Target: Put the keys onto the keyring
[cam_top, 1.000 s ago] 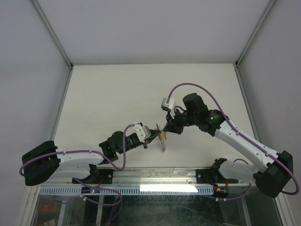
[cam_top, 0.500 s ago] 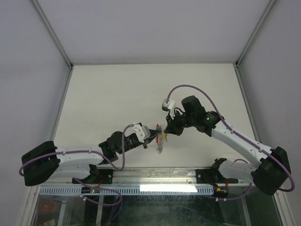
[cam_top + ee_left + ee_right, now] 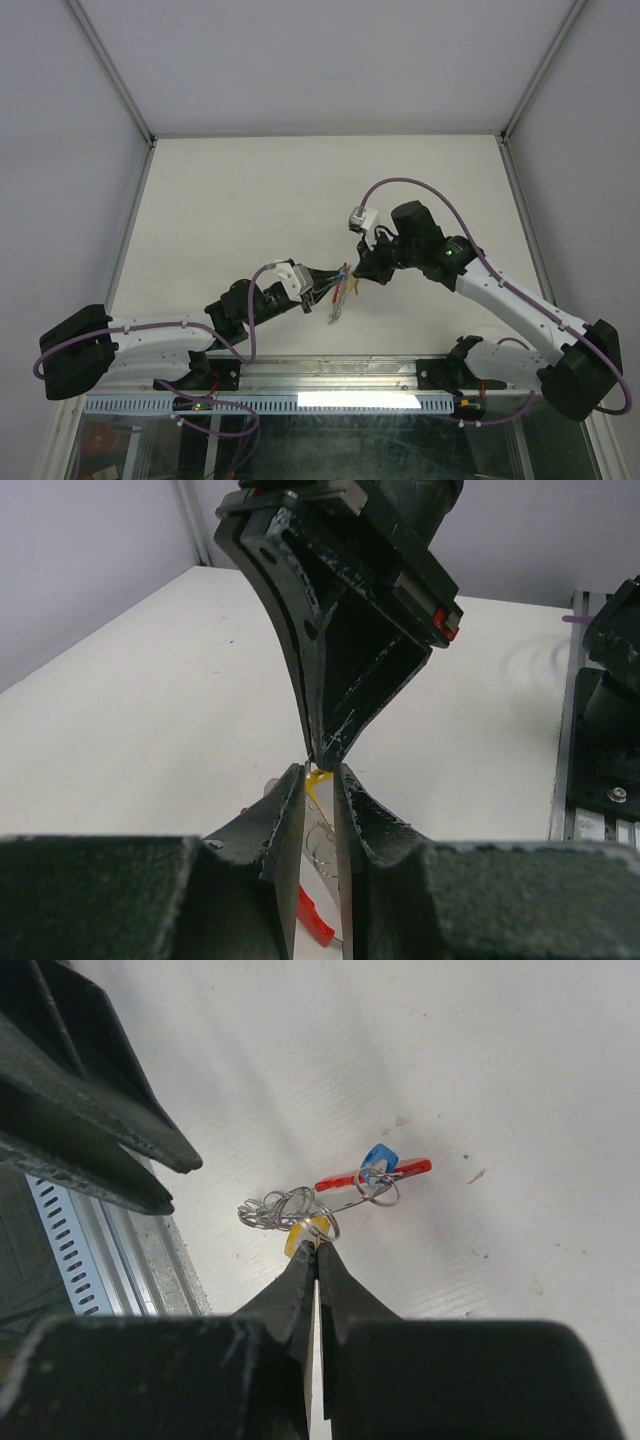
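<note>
My right gripper [image 3: 318, 1245] is shut, its tips pinching the yellow key [image 3: 303, 1232] by its head. From that key hangs the keyring: silvery ring [image 3: 378, 1188], red tab [image 3: 372, 1175] and bunched chain [image 3: 268, 1210], with the blue key [image 3: 378, 1156] beside the tab. The bundle [image 3: 339, 298] dangles well above the white table. My left gripper [image 3: 320, 771] faces the right gripper [image 3: 325, 752] tip to tip, its jaws a narrow gap apart and holding nothing. Yellow key [image 3: 317, 778] and red tab [image 3: 316, 921] show through that gap. In the right wrist view the left gripper [image 3: 180, 1186] stands clear of the bundle.
A metal rail [image 3: 330, 372] runs along the table's near edge, well below the bundle, and shows as a rail [image 3: 65, 1250] in the right wrist view. The right arm's base [image 3: 612, 690] stands by it. The white table [image 3: 250, 200] stretches away behind, bounded by grey walls.
My left gripper has parted its jaws a little. The keys and keyring now hang from the right gripper alone.
</note>
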Available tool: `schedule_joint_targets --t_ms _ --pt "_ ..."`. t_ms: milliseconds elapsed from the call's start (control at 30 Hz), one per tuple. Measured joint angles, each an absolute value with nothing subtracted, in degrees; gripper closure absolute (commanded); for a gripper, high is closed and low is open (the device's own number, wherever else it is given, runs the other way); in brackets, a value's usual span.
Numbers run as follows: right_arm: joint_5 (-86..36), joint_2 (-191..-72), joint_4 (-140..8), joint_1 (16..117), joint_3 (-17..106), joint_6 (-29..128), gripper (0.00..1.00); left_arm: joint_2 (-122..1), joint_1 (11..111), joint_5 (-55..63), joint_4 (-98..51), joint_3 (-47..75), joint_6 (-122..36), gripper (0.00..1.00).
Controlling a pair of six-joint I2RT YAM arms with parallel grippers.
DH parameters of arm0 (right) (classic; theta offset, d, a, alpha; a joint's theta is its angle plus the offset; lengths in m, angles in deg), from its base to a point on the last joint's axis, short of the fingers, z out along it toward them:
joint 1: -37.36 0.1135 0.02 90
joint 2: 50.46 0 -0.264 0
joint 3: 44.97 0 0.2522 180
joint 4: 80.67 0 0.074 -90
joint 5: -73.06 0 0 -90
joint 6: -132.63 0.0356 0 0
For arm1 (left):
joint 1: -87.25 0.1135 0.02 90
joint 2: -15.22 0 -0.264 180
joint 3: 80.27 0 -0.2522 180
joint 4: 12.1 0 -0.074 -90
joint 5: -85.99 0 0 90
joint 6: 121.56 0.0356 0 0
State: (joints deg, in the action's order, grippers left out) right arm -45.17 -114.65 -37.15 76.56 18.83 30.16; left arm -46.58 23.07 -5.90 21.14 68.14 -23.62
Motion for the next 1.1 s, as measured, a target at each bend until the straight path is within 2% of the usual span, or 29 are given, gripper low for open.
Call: schedule_joint_targets --t_ms 100,233,400,1100 --pt "-44.8 -112.9 -35.7 76.6 20.4 29.1 1.00 -45.7 23.1 -6.7 21.0 68.1 -23.5 0.82" --pt "-44.8 -110.7 -34.5 76.6 22.7 27.4 1.00 -45.6 23.1 -7.1 20.8 68.1 -23.3 0.73" --pt "-46.1 -109.6 -33.2 76.6 23.9 25.6 1.00 -45.7 23.1 -7.1 19.7 68.1 -22.8 0.66" --pt "-52.1 -110.6 -31.4 76.6 24.0 24.3 1.00 -49.5 23.1 -6.3 18.9 66.4 -22.3 0.66"
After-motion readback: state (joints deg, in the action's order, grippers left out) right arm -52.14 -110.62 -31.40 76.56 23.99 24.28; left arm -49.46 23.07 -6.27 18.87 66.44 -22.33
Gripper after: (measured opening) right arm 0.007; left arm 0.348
